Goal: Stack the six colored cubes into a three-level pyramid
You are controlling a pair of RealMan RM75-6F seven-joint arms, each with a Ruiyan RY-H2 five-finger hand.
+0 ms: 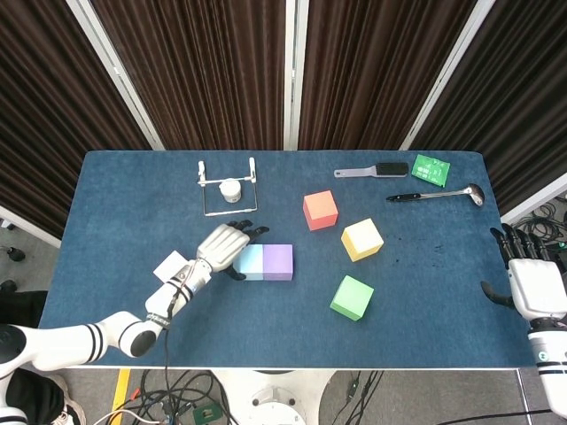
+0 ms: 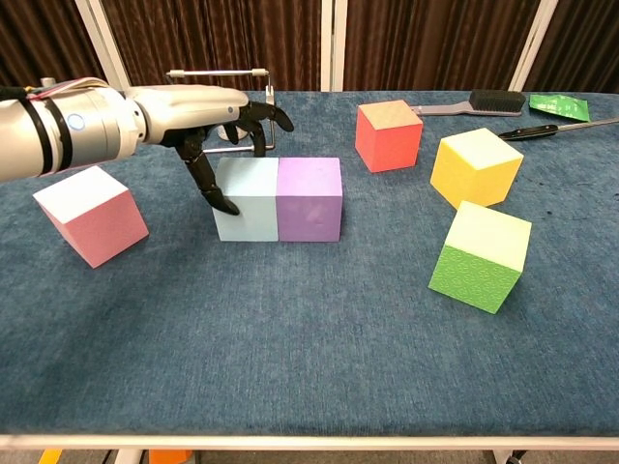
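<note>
A light blue cube (image 2: 248, 198) and a purple cube (image 2: 309, 198) stand flush side by side at centre left, also visible from the head view as the light blue cube (image 1: 250, 262) and purple cube (image 1: 277, 262). My left hand (image 2: 208, 116) touches the light blue cube, thumb on its left face and fingers curled over its back edge. A pink cube (image 2: 91, 215) sits left of it. The red cube (image 2: 388, 135), yellow cube (image 2: 476, 166) and green cube (image 2: 480, 255) lie apart on the right. My right hand (image 1: 532, 285) hangs off the table's right edge, fingers spread, holding nothing.
A wire stand with a white cylinder (image 1: 229, 188) sits behind the left hand. A brush (image 1: 372, 170), a green packet (image 1: 431, 168) and a ladle (image 1: 434, 195) lie at the back right of the blue table (image 1: 124, 204).
</note>
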